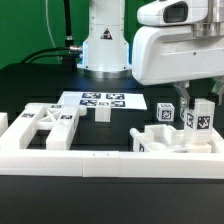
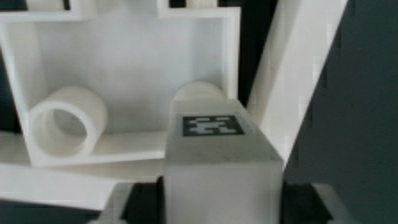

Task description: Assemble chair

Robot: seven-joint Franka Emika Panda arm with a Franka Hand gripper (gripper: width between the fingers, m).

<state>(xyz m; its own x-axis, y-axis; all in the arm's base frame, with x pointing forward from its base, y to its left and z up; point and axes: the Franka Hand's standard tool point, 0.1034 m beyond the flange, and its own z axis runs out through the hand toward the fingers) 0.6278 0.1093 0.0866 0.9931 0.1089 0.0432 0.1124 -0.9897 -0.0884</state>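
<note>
The chair lies in loose white tagged parts. In the wrist view a tagged post leg (image 2: 217,150) runs straight between my jaws, and both dark fingers (image 2: 146,200) press on its sides, so my gripper (image 2: 222,205) is shut on it. Behind the leg lies a flat seat-like panel with a raised rim (image 2: 125,50), a round white piece (image 2: 68,125) resting in it. In the exterior view my gripper (image 1: 199,112) stands at the right, down over the tagged leg (image 1: 200,124), beside a small tagged cube (image 1: 165,115). An X-braced frame (image 1: 45,125) lies at the left.
The marker board (image 1: 100,99) lies at the back centre with a small white block (image 1: 103,113) in front of it. A long white border rail (image 1: 100,162) runs along the front. The robot base (image 1: 104,45) stands behind. A small tagged cube (image 2: 294,70) stands close beside the held leg.
</note>
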